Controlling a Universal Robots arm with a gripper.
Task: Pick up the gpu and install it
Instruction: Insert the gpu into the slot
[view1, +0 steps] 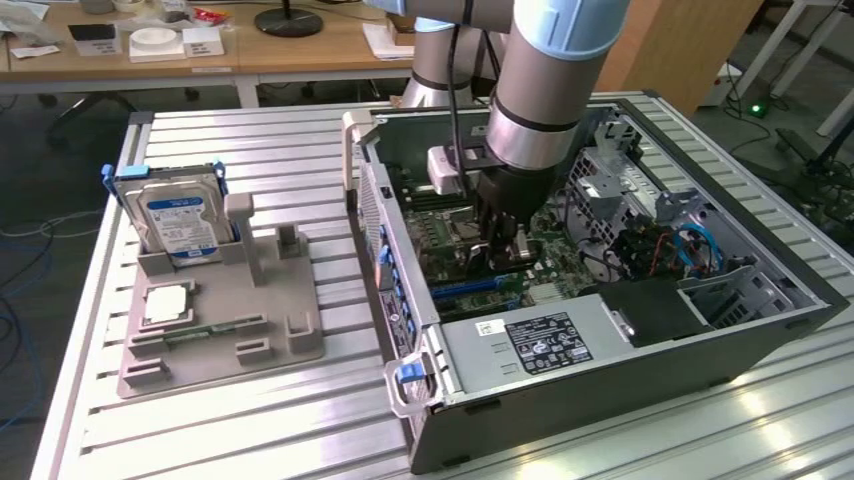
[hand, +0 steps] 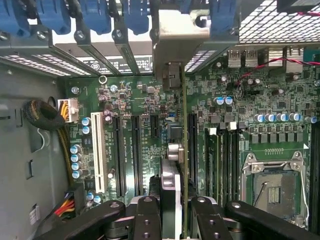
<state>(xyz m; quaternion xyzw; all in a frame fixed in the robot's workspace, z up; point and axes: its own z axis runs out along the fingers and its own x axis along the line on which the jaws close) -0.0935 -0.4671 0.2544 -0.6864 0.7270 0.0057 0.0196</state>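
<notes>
My gripper (view1: 505, 238) is down inside the open computer case (view1: 601, 385), over the motherboard. It is shut on the gpu (hand: 183, 125), which in the wrist view shows edge-on as a thin green card running from between my black fingers (hand: 148, 220) out to its silver end bracket (hand: 177, 37). The bracket sits at the case's rear slot openings, beside the blue latches (hand: 95, 15). The card stands upright over the long black expansion slots (hand: 192, 145), close to the board; I cannot tell whether its edge is in a slot.
A white slot (hand: 98, 155) and more black slots (hand: 127, 155) lie to one side of the card, the memory slots and CPU socket (hand: 272, 182) to the other. Outside the case, a grey holder (view1: 220, 320) carries a blue-labelled hard drive (view1: 178, 222) and a memory stick (view1: 200, 330). The power supply (view1: 534, 345) fills the case's near corner.
</notes>
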